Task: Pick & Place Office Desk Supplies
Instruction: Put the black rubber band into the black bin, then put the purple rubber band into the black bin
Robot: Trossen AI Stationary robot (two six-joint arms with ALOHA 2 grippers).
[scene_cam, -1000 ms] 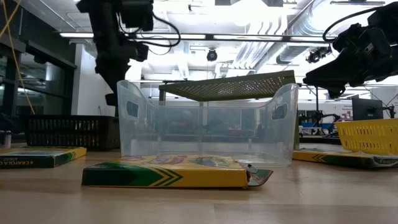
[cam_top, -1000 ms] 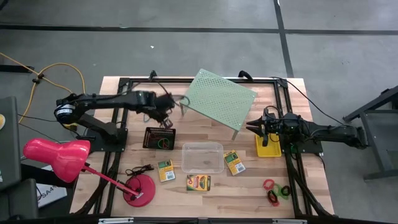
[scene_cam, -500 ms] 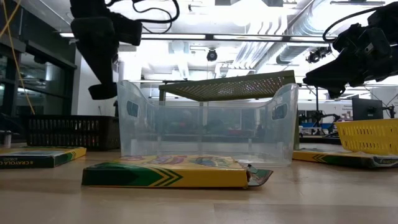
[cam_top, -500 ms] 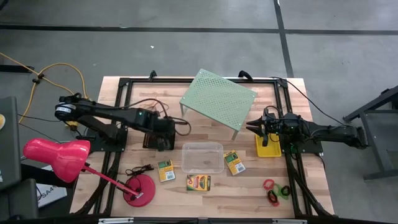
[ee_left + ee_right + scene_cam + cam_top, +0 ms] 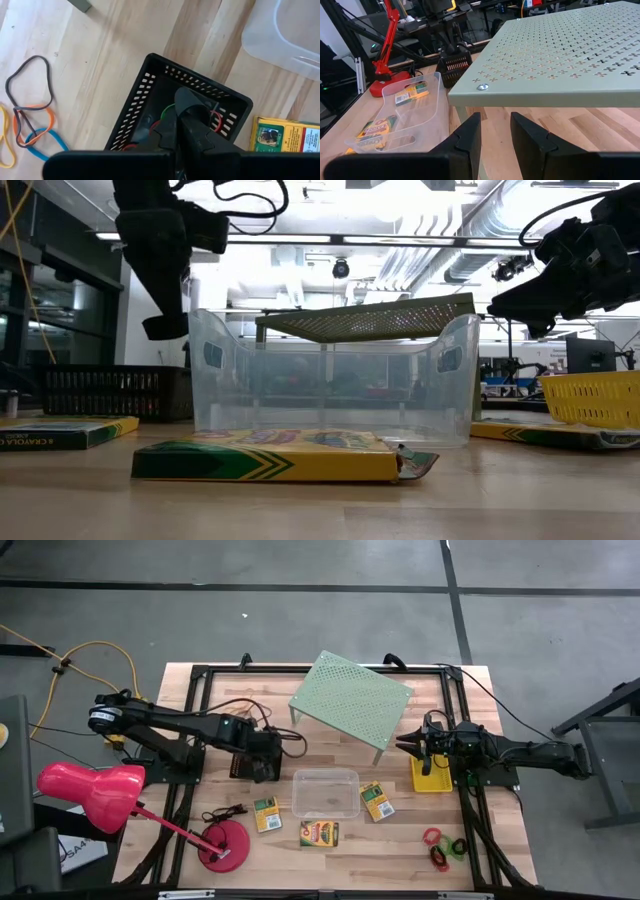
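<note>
Above the small black mesh tray (image 5: 165, 117), the left gripper (image 5: 181, 120) hangs with its fingers pressed together, holding a dark band; red and green rubber bands (image 5: 214, 120) lie inside the tray, more loose bands (image 5: 25, 125) on the wood beside it. Over the yellow basket (image 5: 432, 780), the right gripper (image 5: 405, 747) waits, fingers slightly apart and empty.

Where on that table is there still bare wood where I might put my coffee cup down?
The widest bare wood lies between the crayon box and the little rings along the near edge. Another strip runs between the green shelf and the clear tub. It is crowded around the black tray, where the left hand hangs, and near the lamp base.
</note>
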